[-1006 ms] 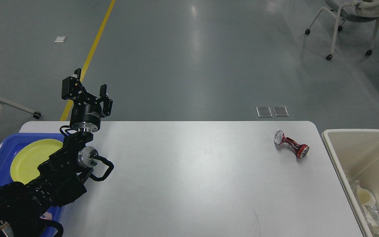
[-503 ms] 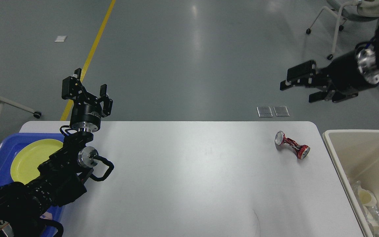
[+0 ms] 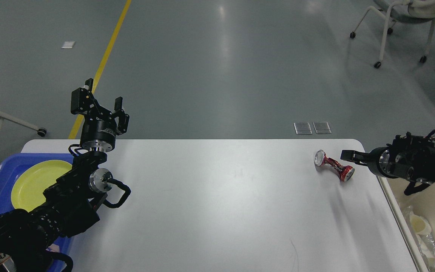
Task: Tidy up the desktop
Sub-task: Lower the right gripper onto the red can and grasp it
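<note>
With our right gripper just beside the crushed red can on the desktop, finger spread unclear, we have yet to straddle its pinched waist before closing.

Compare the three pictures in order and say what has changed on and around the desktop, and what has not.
The right tool was out of view, then appeared high above the far right corner, and has now dropped low beside the crushed red can, not yet gripping it. The left tool, the can, yellow plate and desktop stayed put.
</note>
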{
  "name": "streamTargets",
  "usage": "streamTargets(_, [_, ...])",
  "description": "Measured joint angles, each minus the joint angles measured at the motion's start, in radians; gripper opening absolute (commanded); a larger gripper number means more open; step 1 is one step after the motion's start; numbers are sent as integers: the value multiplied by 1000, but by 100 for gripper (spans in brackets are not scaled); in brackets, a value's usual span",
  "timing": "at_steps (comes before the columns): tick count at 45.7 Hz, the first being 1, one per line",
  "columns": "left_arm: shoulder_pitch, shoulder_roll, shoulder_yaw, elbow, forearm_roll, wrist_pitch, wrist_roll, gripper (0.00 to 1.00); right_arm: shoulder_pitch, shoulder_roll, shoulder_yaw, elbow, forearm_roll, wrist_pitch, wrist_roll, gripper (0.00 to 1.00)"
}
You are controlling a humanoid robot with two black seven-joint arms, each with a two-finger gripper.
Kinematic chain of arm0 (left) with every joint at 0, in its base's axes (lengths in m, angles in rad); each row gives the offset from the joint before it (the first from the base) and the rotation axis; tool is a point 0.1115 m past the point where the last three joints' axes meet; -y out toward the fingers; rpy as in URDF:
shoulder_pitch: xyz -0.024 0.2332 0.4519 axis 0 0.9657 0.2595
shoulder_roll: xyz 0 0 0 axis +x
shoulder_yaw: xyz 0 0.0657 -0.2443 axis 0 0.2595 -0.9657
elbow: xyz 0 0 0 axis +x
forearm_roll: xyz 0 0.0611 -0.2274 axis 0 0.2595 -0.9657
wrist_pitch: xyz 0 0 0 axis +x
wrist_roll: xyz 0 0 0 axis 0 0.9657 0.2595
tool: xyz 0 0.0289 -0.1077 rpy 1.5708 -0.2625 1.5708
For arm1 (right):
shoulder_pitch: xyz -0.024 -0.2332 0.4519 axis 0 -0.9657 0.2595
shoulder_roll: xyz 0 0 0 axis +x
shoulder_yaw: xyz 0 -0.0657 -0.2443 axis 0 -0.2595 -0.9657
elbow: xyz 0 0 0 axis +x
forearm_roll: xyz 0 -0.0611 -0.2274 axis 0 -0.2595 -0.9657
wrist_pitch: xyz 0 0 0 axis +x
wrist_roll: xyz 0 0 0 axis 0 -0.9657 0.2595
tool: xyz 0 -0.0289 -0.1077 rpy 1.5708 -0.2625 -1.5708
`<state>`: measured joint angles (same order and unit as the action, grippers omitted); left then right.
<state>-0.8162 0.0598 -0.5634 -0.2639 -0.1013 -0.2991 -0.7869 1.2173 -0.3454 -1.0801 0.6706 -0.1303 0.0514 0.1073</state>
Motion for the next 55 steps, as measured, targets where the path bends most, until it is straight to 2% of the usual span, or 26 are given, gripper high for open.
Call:
streamTargets(6, [0, 0, 0, 0, 0, 0, 0, 100, -135, 56, 36, -168, 96, -11, -35, 98])
streamTargets(11, [0, 0, 0, 0, 0, 0, 0, 100, -218, 89, 90, -261, 142, -40, -48, 98])
streamTargets(19, [0, 0, 0, 0, 0, 0, 0, 100, -304, 124, 177, -359, 159, -71, -83, 97])
streamTargets(24, [0, 0, 0, 0, 0, 0, 0, 100, -334, 144, 203, -401, 159, -74, -94, 93])
streamTargets(41, [0, 0, 0, 0, 0, 0, 0, 100, -353, 181, 267, -422, 159, -76, -111, 54])
streamTargets(50, [0, 0, 0, 0, 0, 0, 0, 100, -354, 191, 265, -422, 159, -72, -112, 24])
streamTargets(55, [0, 0, 0, 0, 0, 0, 0, 100, -354, 192, 260, -420, 159, -68, -111, 2])
